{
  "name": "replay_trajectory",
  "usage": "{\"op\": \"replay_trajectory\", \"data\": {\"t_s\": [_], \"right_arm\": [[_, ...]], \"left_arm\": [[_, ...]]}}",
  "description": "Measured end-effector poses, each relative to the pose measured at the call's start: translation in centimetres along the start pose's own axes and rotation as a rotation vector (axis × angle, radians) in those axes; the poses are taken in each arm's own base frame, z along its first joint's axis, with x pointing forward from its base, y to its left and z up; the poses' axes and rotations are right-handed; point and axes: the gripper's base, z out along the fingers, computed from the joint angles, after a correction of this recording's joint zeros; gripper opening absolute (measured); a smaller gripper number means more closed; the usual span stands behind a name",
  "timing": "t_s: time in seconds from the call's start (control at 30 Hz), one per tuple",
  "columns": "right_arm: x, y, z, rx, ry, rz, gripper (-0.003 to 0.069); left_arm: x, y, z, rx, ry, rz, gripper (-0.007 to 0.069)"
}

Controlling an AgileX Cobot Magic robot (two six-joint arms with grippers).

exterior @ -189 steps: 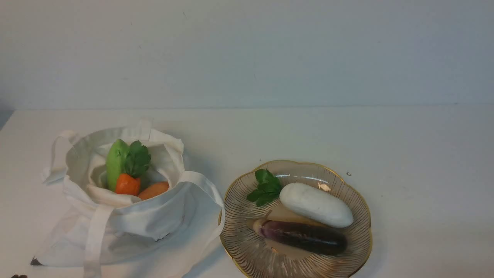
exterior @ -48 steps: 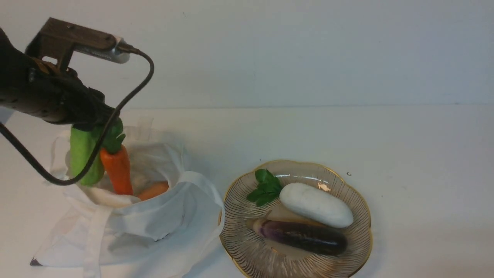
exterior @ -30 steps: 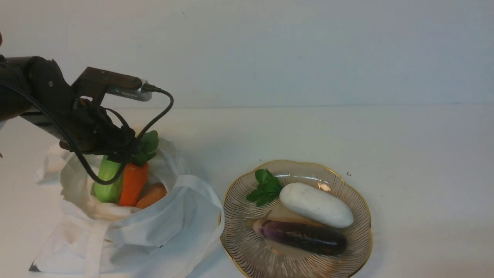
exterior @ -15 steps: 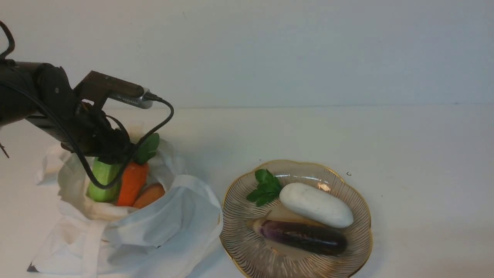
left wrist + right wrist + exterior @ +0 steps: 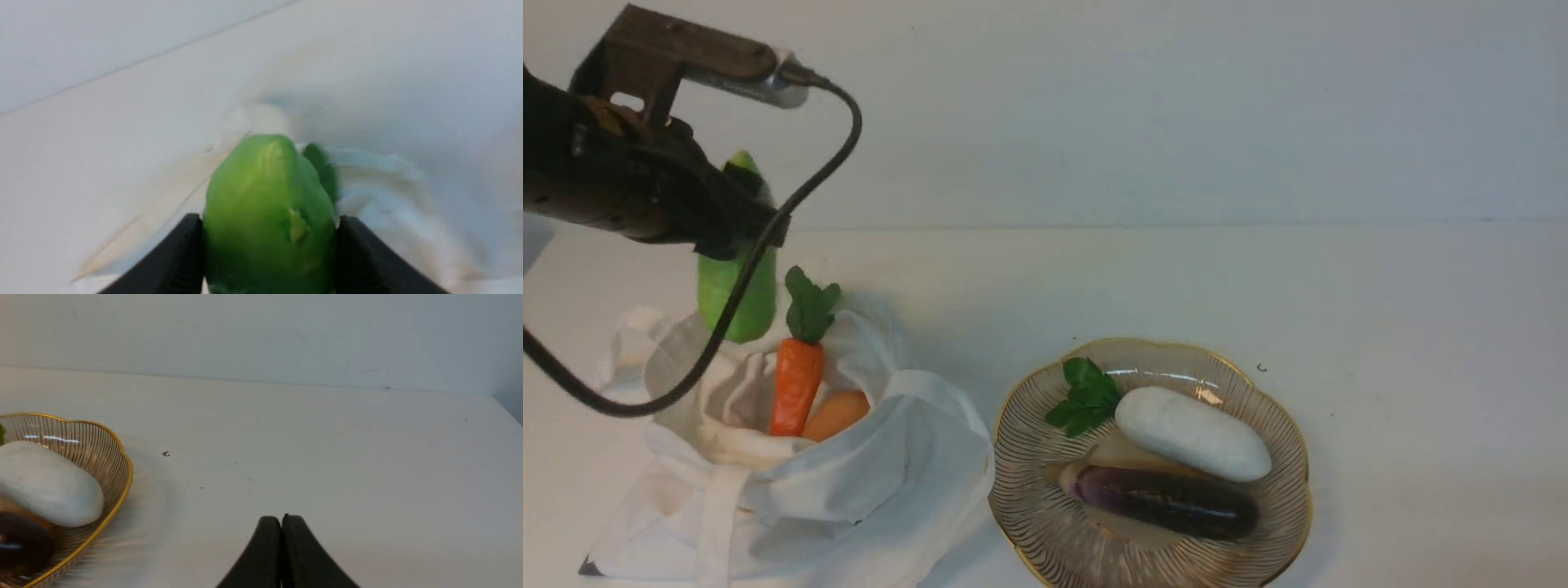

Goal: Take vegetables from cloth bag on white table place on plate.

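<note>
My left gripper (image 5: 737, 237) is shut on the light green ridged vegetable (image 5: 737, 296) and holds it upright above the open cloth bag (image 5: 866, 474). In the left wrist view the green vegetable (image 5: 269, 212) sits squeezed between both jaws. The orange carrot (image 5: 795, 384) with green leaves and the orange-tan oval vegetable (image 5: 836, 413) stand inside the bag. The gold-rimmed glass plate (image 5: 1282, 506) lies to the right of the bag. My right gripper (image 5: 281, 521) is shut and empty, low over the white table (image 5: 327, 457), to the right of the plate (image 5: 122, 486).
The plate holds a white oval vegetable (image 5: 1192, 431), a dark purple eggplant (image 5: 1168, 501) and a green leaf sprig (image 5: 1085, 396). The bag's strap handles (image 5: 715, 523) hang toward the table's front edge. A small dark speck (image 5: 1260, 367) lies behind the plate.
My left gripper has risen out of the bag with the green vegetable. The carrot has come free of it and stays upright in the bag.
</note>
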Motion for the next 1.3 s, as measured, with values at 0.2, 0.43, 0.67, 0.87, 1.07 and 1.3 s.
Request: {"op": "replay_trajectory", "data": {"t_s": [0.2,0.43,0.67,0.87,1.07,1.3], "right_arm": [[0.0,0.0,0.0,0.000,0.000,0.000,-0.0015],[0.0,0.0,0.0,0.000,0.000,-0.001,-0.0015],[0.0,0.0,0.0,0.000,0.000,-0.001,-0.0015],[0.0,0.0,0.0,0.000,0.000,0.000,-0.0015],[0.0,0.0,0.0,0.000,0.000,0.000,-0.0015],[0.0,0.0,0.0,0.000,0.000,0.000,-0.0015]], "left_arm": [[0.0,-11.8,-1.2,0.403,-0.010,0.181,0.0363],[2.3,-18.5,4.2,0.500,0.070,0.369,0.0363],[4.1,-19.8,9.7,0.459,0.126,0.381,0.0363],[4.6,-19.9,10.5,0.453,0.145,0.390,0.0511],[4.4,-19.7,10.2,0.450,0.159,0.343,0.0625],[2.3,-16.6,5.1,0.402,0.122,0.318,0.0415]]}}
